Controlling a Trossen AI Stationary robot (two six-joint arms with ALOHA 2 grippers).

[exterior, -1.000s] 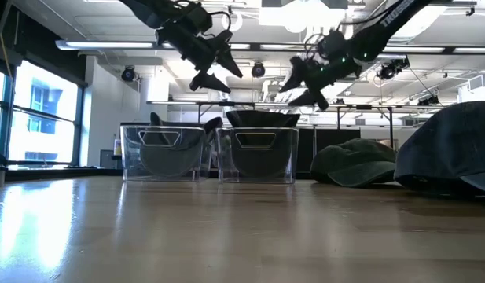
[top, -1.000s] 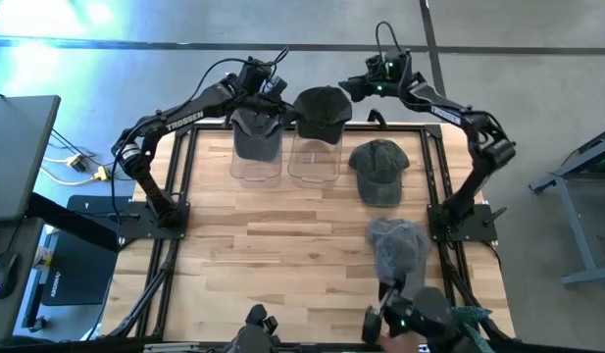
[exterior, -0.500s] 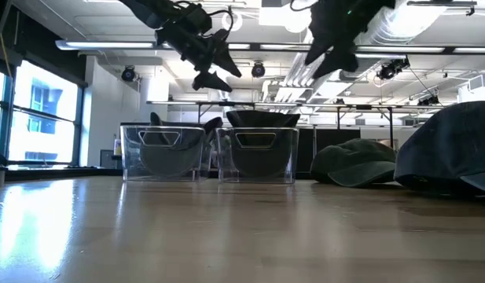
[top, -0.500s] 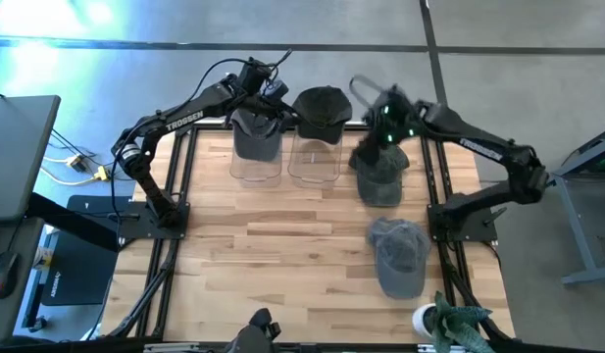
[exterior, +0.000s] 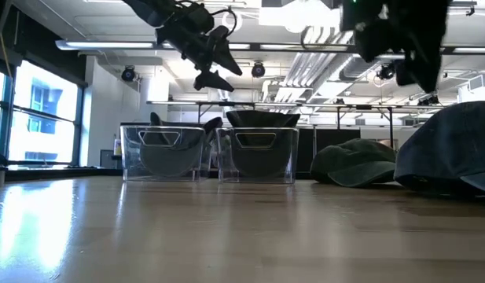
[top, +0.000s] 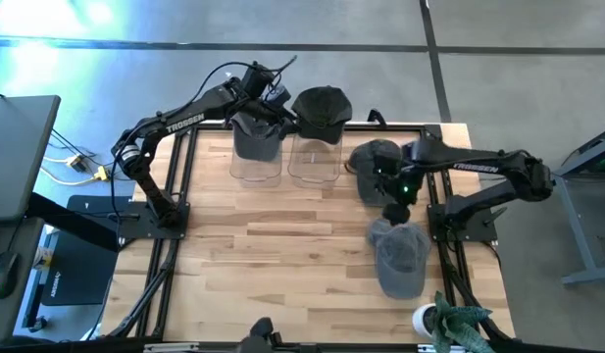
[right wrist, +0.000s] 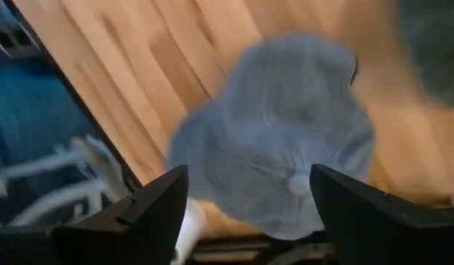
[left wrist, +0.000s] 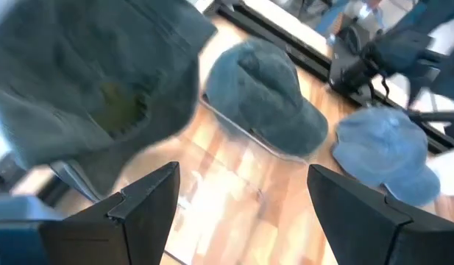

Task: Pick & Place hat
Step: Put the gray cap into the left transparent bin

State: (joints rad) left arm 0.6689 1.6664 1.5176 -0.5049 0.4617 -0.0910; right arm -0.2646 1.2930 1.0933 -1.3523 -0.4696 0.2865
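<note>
right gripper [top: 395, 191] swung from back bins to above the table's right side, fingers spread, empty, grey hat [top: 398, 255] just in front of it, lying flat, long axis front-back, brim toward front edge, left gripper [top: 270, 98] open over left bin [top: 256, 157]

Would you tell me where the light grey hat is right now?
In the high view, the light grey hat lies on the table's right side, just nearer the front than the dark green hat.

Four soft fabric caps: a dark grey cap [top: 255, 135] in one bin, a black cap [top: 322, 110] perched on the other, a grey-green cap [top: 373, 169] and a pale blue-grey cap [top: 400, 255] on the wooden tabletop [top: 282, 235]. Two clear plastic bins [exterior: 165, 152] [exterior: 258, 154]. Two dark robot arms [top: 179, 118] [top: 483, 167].
</note>
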